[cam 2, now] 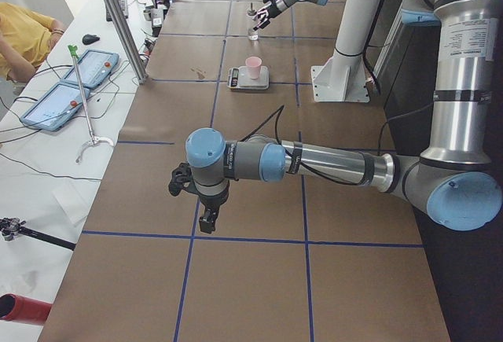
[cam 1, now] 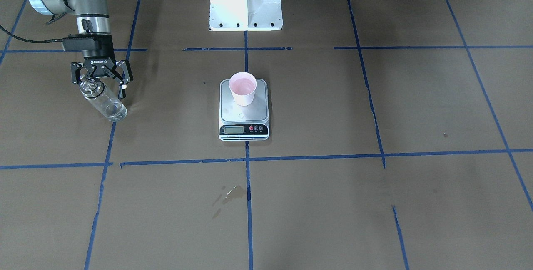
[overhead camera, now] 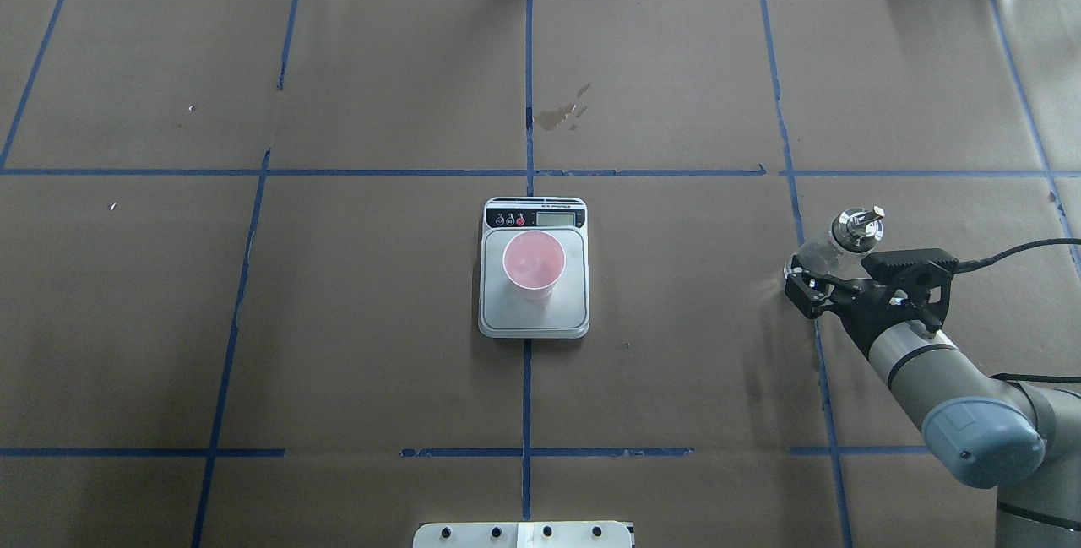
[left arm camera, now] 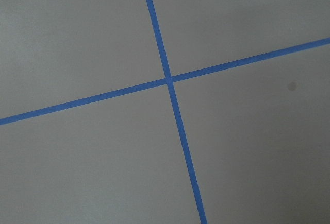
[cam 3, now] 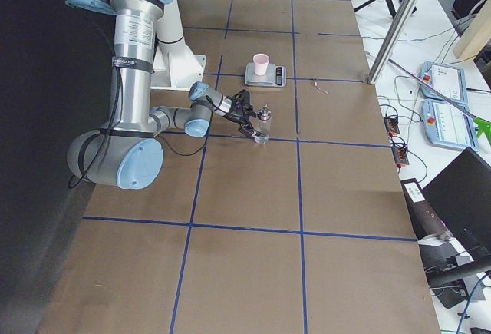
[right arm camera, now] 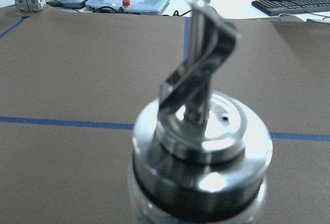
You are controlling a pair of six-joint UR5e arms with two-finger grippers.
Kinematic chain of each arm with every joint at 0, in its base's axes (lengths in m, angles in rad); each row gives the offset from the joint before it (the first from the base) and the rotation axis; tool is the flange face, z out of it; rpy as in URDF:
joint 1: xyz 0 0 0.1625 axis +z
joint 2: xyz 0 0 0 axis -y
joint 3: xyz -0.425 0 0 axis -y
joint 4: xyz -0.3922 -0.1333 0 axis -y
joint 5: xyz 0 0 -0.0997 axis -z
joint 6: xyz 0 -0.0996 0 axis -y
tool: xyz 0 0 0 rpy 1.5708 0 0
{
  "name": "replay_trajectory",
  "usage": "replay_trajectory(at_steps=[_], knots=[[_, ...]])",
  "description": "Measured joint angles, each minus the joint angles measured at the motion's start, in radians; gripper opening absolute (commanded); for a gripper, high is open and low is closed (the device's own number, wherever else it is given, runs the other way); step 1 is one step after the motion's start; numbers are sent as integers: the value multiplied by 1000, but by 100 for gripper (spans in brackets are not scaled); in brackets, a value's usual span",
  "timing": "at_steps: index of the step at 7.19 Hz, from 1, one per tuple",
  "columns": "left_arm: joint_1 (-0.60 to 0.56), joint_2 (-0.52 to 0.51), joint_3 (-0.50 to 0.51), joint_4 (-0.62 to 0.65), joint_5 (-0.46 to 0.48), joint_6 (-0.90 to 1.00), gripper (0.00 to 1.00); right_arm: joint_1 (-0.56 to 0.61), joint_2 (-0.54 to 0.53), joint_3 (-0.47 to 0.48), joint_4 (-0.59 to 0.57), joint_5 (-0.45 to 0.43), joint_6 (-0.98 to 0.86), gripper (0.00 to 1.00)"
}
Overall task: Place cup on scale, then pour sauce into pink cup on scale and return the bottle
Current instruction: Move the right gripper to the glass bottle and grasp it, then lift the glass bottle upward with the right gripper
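Bottle cap: closest to the right wrist lens, the silver pourer on the bottle [right arm camera: 201, 147] fills the view, with a black ring just under it.
Bottle position: it stands on the counter [cam 1: 374, 203] on the robot's right side, well apart from the scale [cam 1: 250, 114].
Right end effector [cam 1: 100, 86]: set side-on, its 2 fingers spread wide either side of the bottle's shoulder. I see no squeeze on the glass.
Left end effector [cam 2: 206, 204]: it hangs high over a tape cross [left arm camera: 169, 80] with nothing near it. It is fully open.
Cup [cam 1: 242, 88]: upright on the scale's platform, on the half away from the display. I cannot tell if any sauce is in it.
Axis: the bottle is upright, its long axis vertical, and the spout seems angled away from the cup.
Step, as I read it: taking hold of the bottle.
Doing it well: centre the 2 fingers on the glass below the ring and close squarely. Carry it vertical, and tip the spout cupward only once above the cup.
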Motion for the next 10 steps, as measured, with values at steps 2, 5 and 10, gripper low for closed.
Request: replay_trajectory(at_steps=[2, 5, 10], knots=[[0, 0, 0, 0, 0, 0, 100, 17, 16, -1, -1, -1, -13, 100], [0, -1, 0, 0, 0, 0, 100, 34, 23, -3, -1, -3, -31, 93], [1, -2, 0, 0, 0, 0, 100, 37, 32, -1, 3, -35, -35, 0]])
